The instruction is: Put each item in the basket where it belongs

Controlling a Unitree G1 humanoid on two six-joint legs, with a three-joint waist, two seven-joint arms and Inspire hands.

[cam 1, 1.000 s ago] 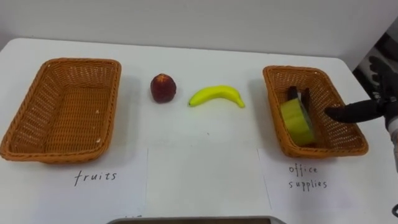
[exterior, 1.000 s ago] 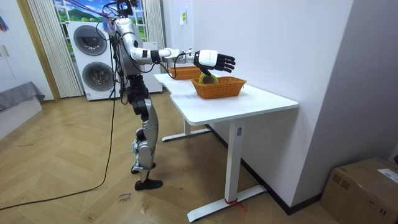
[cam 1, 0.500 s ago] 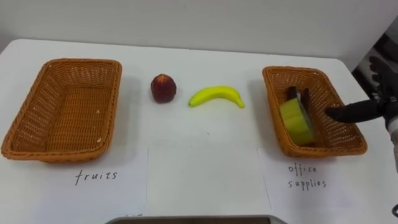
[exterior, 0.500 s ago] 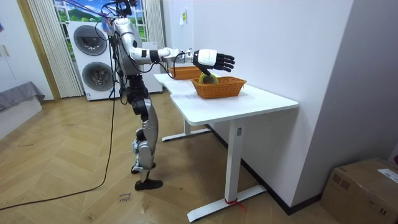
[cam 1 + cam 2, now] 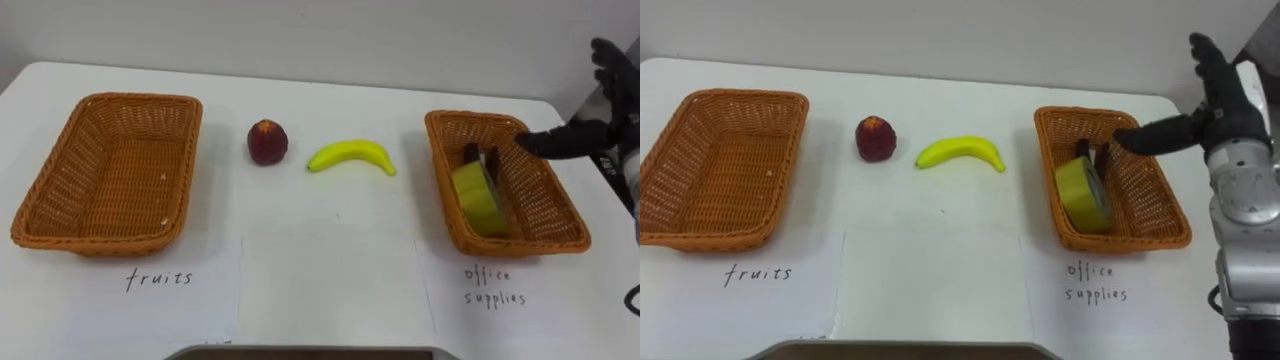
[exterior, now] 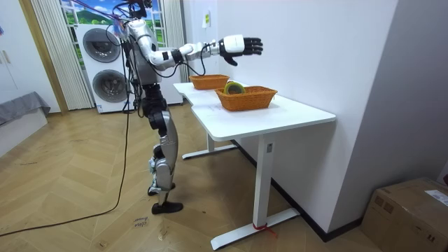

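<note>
The right hand has risen above the office-supplies basket. Its fingers are spread (holding nothing). The tape roll lies inside.

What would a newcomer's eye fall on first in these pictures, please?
Probably the robot's open right hand, hovering above the right-hand wicker basket, where a yellow-green tape roll stands on edge. Next, the banana and the red fruit lying on the white table between that basket and the left basket.
</note>
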